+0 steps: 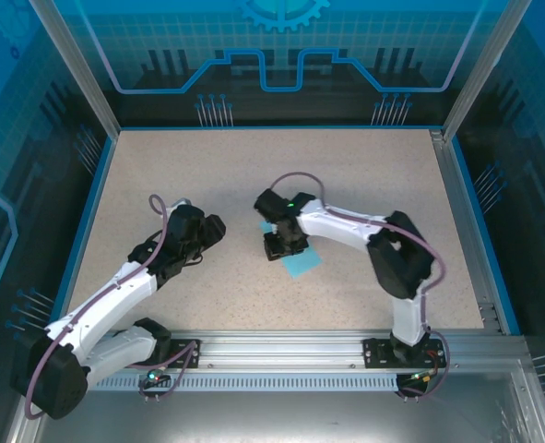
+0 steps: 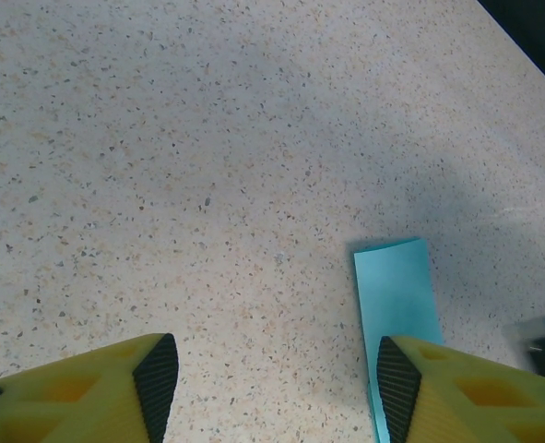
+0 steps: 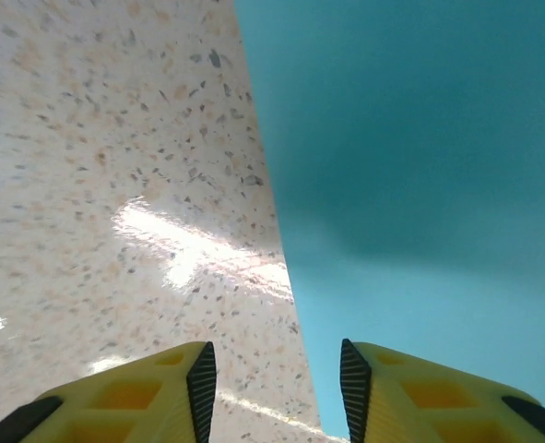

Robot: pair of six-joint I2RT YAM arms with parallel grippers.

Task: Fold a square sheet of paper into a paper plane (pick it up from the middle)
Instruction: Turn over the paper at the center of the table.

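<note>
One light blue sheet of paper [image 1: 302,263] is seen lying flat on the speckled table [image 1: 254,166], just off the table's middle toward 5 o'clock in the top view. Its near part is left bare, while its far part, toward 11 o'clock, is covered by the right gripper [image 3: 277,392], which is held low and close over it.

In the right wrist view the paper's straight edge is seen running from 12 o'clock down toward 6 o'clock, passing between the two yellow fingers. The finger at 5 o'clock [image 3: 420,397] is placed over the paper, and the one at 7 o'clock over bare table. The jaws are held parted, with table and paper visible in the gap, and nothing is pinched between the black pads, so this tool is unclenched. Whether its tips are touching the sheet cannot be told.

The left gripper [image 2: 277,388] is held toward 9 o'clock of the paper in the top view, near it but apart. Its jaws are spread wide as well, and nothing is grasped between them. In the left wrist view a narrow strip of the paper is seen at 4 o'clock, its lower end hidden behind the right-hand finger [image 2: 438,397], and speckled table is seen between the pads.

A metal rail [image 1: 281,346] carrying both arm bases is seen at 6 o'clock of the table.
</note>
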